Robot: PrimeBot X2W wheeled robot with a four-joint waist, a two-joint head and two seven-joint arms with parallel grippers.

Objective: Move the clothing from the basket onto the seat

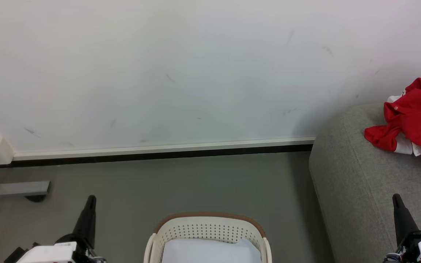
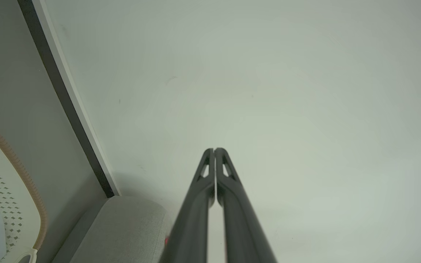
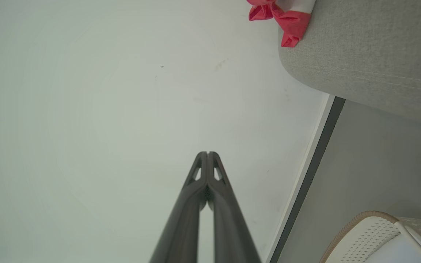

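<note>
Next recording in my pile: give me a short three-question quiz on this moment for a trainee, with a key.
1. True or false: the red clothing lies on the grey seat.
2. What shows inside the basket? A) a red shirt B) a pale pad C) a pair of shoes
3. Fill in: the fingers of the left gripper and the right gripper are ____ (open or shut).
Key: 1 true; 2 B; 3 shut.
</note>
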